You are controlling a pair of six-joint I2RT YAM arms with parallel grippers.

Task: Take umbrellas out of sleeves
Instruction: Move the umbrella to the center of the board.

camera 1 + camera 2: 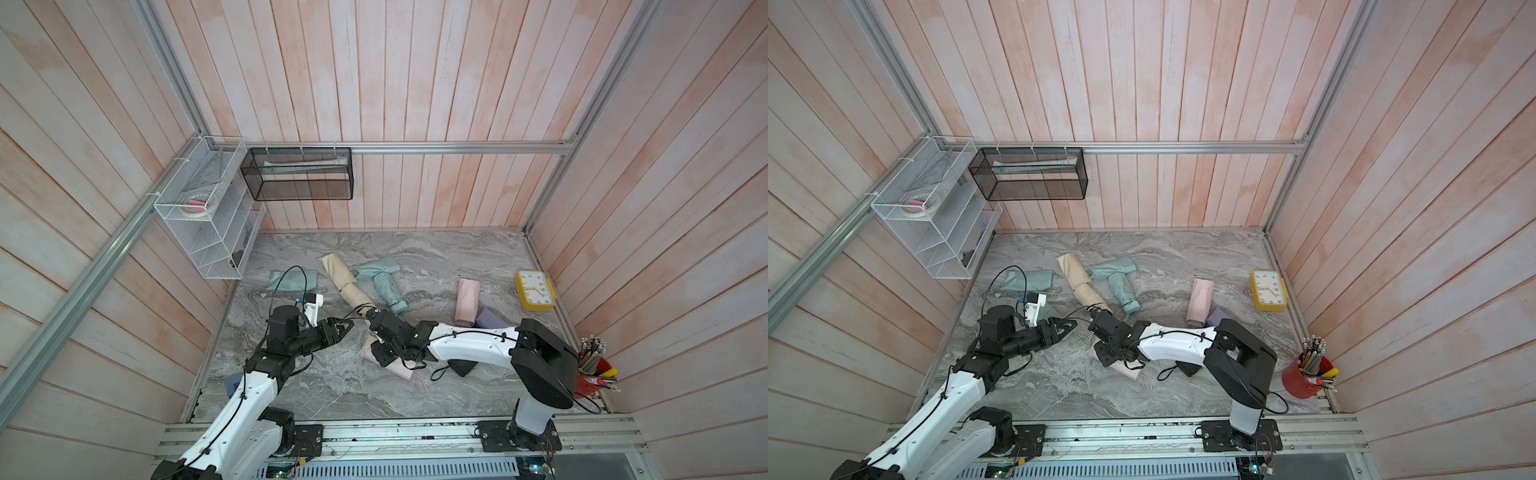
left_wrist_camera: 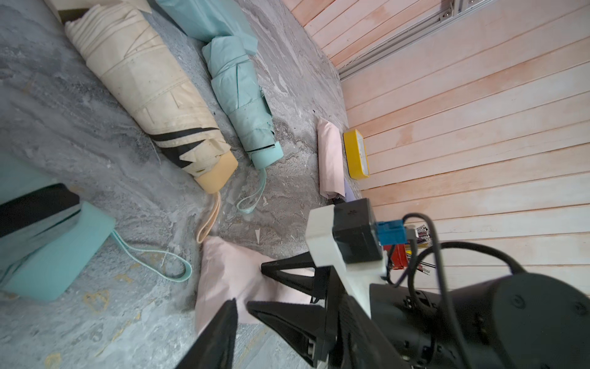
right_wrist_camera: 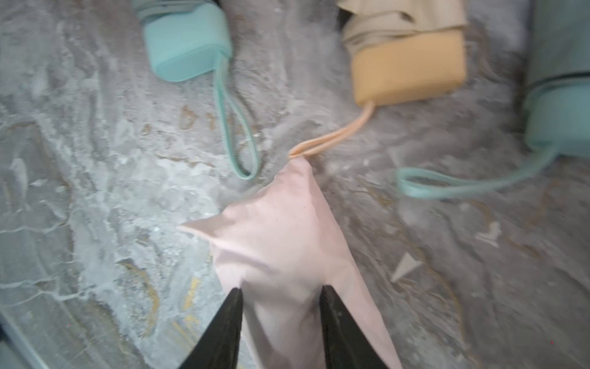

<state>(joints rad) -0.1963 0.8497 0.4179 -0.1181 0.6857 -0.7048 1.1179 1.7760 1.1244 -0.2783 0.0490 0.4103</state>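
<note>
- Clamped the pink sleeve [image 3: 281, 230] between the right fingers [image 3: 341, 329], cloth bunched against both: a grip, by the look of it, not a mere straddle.
- Showed the left fingers [image 1: 337, 330] spread and empty, just beside the sleeve's limp closed tip.
- Lay slantwise on the worktop [image 1: 457, 257] in a top view, long axis from frame centre toward lower right, closed tip toward the left fingers, pink wrist cord [image 1: 420, 382] trailing from the lower-right end. Hid the umbrella itself, probably still inside.
- Placed the left arm nearer that tip, so likely the one to pull the sleeve off.
- Stretched the right arm in from lower right, forearm low, wrist tipped down; angled the left arm in from lower left, elbow raised.
- Left the cream umbrella [image 1: 353, 291] and mint umbrella [image 1: 386, 291] side by side above centre.
</note>
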